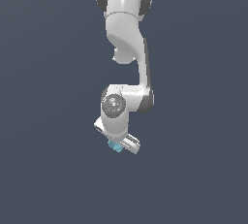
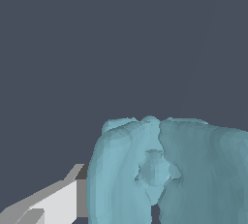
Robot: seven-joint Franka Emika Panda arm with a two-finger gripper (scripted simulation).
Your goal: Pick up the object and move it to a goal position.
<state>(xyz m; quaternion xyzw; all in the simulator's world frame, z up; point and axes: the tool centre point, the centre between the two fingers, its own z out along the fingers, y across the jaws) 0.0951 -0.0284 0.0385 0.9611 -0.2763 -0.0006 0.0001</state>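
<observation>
White Panda arm (image 1: 127,48) hanging down the middle of the exterior view, wrist bent, gripper (image 1: 119,145) at its low end, slightly toward the exterior view's left. Small light-blue lumpy object (image 1: 115,146) tucked right under the white hand, touching it, only partly showing past the finger body. Plain dark grey backdrop all round; no table edge, no goal marker to be seen.

In the wrist view, the same teal lump (image 2: 169,169) filling the near part of the frame, notched and folded at its middle, with one white finger (image 2: 53,203) just beside it, apparently touching its flank. Second finger hidden behind the lump. Jaw state: cannot tell for certain; one finger alongside the piece, grip on the other side not shown.

Risks, judged from this: irregular, folded surface giving poor flat contact, so likely to twist or slip out under a fast swing. Small piece seated near the fingertips, so little margin if squeezed off-centre. Goal unseen, so no telling how long a carry.
</observation>
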